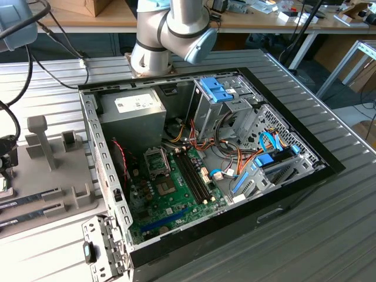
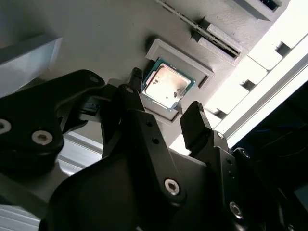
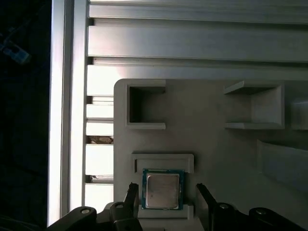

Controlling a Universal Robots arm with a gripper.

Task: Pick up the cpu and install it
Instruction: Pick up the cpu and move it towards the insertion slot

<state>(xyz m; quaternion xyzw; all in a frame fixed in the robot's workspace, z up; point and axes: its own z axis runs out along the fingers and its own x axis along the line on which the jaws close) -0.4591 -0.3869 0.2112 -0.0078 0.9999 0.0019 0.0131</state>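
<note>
Jaws of the gripper (image 3: 165,191) were seen open astride the cpu (image 3: 162,189). It was judged light, stiff, fragile, best taken by opposite edges.

Bright glare on cpu (image 2: 166,86)

Wooden desks (image 1: 258,22) behind ribbed metal table (image 1: 329,235)

Open computer case (image 1: 223,220) on ribbed worktop (image 1: 329,235): green motherboard (image 1: 170,197), grey power supply (image 1: 132,111), blue drive caddy (image 1: 214,89). Robot arm (image 1: 170,29) behind; grey fixture tray (image 1: 35,161) at the exterior view's left.
</note>
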